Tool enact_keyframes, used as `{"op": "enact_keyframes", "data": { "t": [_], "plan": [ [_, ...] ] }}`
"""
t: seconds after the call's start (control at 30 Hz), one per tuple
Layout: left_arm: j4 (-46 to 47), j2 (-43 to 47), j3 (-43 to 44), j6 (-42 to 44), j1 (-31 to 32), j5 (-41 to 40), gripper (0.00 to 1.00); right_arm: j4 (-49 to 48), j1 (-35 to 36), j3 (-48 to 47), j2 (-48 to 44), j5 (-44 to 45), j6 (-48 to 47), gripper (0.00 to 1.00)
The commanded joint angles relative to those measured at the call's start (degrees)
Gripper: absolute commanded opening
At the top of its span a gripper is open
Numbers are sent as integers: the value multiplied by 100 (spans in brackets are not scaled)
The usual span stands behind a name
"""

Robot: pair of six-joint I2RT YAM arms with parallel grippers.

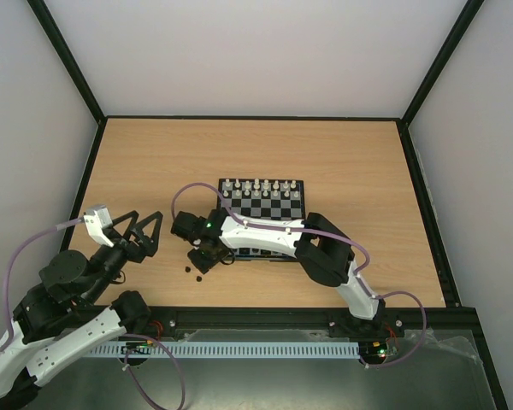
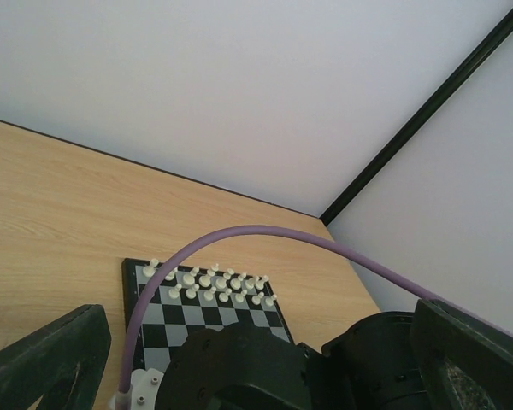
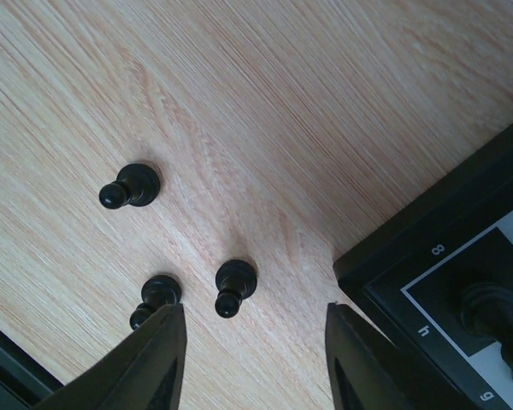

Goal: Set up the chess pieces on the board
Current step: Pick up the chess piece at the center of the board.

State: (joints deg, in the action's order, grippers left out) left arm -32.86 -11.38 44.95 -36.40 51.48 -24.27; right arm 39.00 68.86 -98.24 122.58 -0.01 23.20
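The board (image 1: 278,209) lies mid-table with white pieces on its far two rows. Its near rows are hidden under my right arm. My right gripper (image 1: 202,256) hovers open just off the board's near left corner (image 3: 410,265). Three loose black pawns stand on the wood below it: one (image 3: 235,286) between the fingers, one (image 3: 154,299) at the left fingertip and one (image 3: 132,186) farther off. Another black piece (image 3: 496,312) stands on the board's corner squares. My left gripper (image 1: 144,232) is open, empty and raised left of the board (image 2: 167,314).
Black frame rails (image 1: 256,118) edge the wooden table on the far side and both sides. My right arm's purple cable (image 2: 265,235) arches across the left wrist view, and the arm's black body (image 2: 239,367) fills the space between the left fingers (image 2: 51,359).
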Motion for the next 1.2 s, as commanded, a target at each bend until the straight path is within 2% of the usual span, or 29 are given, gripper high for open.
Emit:
{"op": "enact_keyframes", "data": {
  "t": [0.0, 0.27, 0.57, 0.97, 1.17],
  "plan": [
    [102, 30, -8, 57, 31, 11, 99, 357, 48, -216, 130, -60, -2, 44],
    [101, 19, -10, 55, 37, 2, 99, 354, 48, -216, 240, -133, -35, 35],
    [97, 3, -12, 55, 34, -16, 99, 345, 75, -229, 324, -222, -69, 33],
    [97, 4, -8, 54, 31, -12, 99, 383, 84, -319, 438, -278, -109, 18],
    [102, 4, -10, 54, 33, -7, 99, 400, 84, -326, 487, -294, -114, 16]
  ]
}}
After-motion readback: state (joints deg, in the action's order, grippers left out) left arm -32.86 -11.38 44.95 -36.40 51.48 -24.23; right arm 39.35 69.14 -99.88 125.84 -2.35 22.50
